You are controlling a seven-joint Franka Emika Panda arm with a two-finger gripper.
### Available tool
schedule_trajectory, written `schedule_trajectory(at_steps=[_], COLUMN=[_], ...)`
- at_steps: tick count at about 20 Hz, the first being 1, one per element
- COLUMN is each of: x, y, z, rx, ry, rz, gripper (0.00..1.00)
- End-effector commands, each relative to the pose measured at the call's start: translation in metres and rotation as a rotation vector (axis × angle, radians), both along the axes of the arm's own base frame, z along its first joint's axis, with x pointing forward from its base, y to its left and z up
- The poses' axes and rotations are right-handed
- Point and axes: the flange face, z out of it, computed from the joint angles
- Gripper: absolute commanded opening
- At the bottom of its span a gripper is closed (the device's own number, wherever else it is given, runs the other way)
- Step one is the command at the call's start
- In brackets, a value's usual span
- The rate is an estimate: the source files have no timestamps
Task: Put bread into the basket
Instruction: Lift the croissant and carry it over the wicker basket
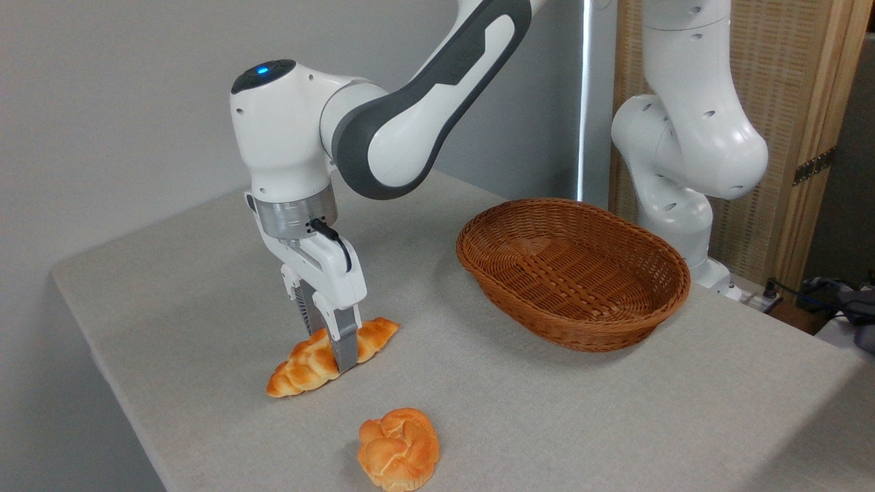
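Filling most of the view, a grey cloth-covered table (547, 410) sits against a plain grey wall, its near and right edges cut off by the frame. A white and grey arm (410, 102) enters from the top, its upper links out of view, and bends down to the left half of the table. Behind it stands a wicker screen in a wooden frame, partly hidden by a second white arm. The oval brown basket (673, 290) rests right of centre, nothing inside. The gripper (335, 348) points straight down, jaws closing on the middle of the bread (301, 365); the far finger is mostly hidden. The loaf's left tip touches the cloth. A round bun (398, 448) lies nearer the camera.
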Motion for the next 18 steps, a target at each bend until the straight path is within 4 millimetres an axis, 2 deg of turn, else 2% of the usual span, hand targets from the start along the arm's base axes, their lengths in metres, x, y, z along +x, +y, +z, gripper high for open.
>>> schedule_trajectory(at_steps=[1, 5, 9, 12, 14, 16, 18], x=[-0.001, -0.002, -0.007, -0.020, -0.035, -0.054, -0.080], y=[0.001, 0.003, 0.009, 0.019, 0.036, 0.043, 0.061], z=[0.007, 0.011, 0.034, 0.067, 0.090, 0.116, 0.148], rx=[-0.004, -0.004, -0.004, -0.001, -0.004, -0.030, -0.035], ry=[-0.034, -0.032, -0.049, -0.047, -0.013, 0.018, 0.041], rz=[-0.015, -0.012, -0.003, -0.006, -0.007, -0.017, -0.004], gripper=[0.39, 0.38, 0.38, 0.38, 0.38, 0.38, 0.38])
